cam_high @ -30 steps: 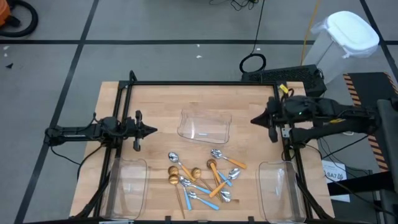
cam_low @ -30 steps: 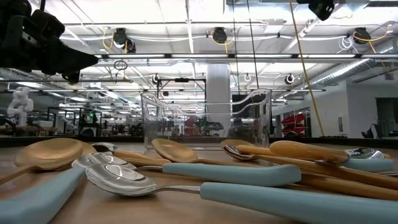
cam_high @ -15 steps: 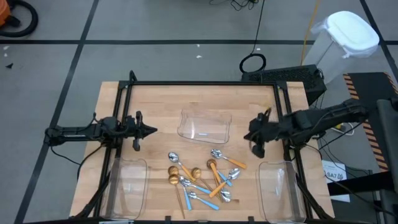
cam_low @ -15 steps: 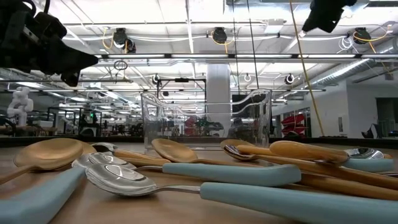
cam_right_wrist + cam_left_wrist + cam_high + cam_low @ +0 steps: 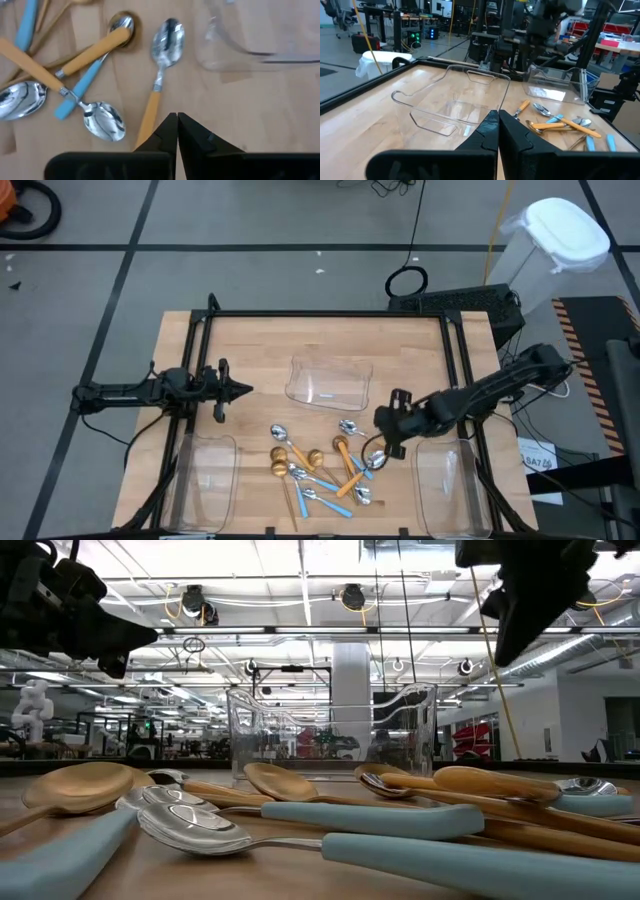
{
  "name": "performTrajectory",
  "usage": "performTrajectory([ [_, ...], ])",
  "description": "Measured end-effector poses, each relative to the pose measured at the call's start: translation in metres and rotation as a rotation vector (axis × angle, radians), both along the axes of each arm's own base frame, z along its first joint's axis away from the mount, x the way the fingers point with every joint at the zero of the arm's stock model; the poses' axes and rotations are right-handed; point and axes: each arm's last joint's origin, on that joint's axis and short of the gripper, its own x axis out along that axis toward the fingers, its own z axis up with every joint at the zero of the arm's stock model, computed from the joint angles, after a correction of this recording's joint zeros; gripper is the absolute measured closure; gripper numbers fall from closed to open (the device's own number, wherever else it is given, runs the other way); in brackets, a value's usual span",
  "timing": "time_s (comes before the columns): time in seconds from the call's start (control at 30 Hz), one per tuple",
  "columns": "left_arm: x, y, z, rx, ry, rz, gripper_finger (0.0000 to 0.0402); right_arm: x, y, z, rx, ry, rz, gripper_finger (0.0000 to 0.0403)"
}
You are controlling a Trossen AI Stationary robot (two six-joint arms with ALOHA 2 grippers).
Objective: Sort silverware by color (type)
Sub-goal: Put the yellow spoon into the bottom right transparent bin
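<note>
Right wrist view showed the right gripper with its fingers pressed together, moving down towards the handle end of an orange-handled spoon that lay alone at the edge of the spoon pile. Beside it, crossed orange and light-blue handles overlapped in a tangle. Seen from above, that gripper was still well above the right side of the silverware, which was scattered on the counter between three clear trays: one near left, one near right, and one at the far middle. To do this pick well, the fingers would need to part before reaching the spoon, then straddle the lone orange handle across its width, away from the tangle, so that no neighbouring spoon came up with it. Farther off on the left, the left gripper waited closed and empty above the counter's edge, pointing at the far tray.
</note>
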Motion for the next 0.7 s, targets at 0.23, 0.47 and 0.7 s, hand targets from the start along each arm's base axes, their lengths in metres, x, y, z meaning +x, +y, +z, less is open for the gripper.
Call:
performTrajectory([
  [0.23,0.0,0.0,0.0,0.0,-0.004,0.0,0.0398,0.013,0.02,-0.028,-0.097,0.02,0.003,0.0327],
  [0.47,0.0,0.0,0.001,-0.001,-0.006,0.0,0.0398,0.022,0.03,-0.049,-0.135,0.04,0.006,0.0247],
  [0.7,0.0,0.0,0.001,0.008,-0.009,0.0,0.0398,0.033,0.03,-0.07,-0.155,0.076,0.015,0.021],
])
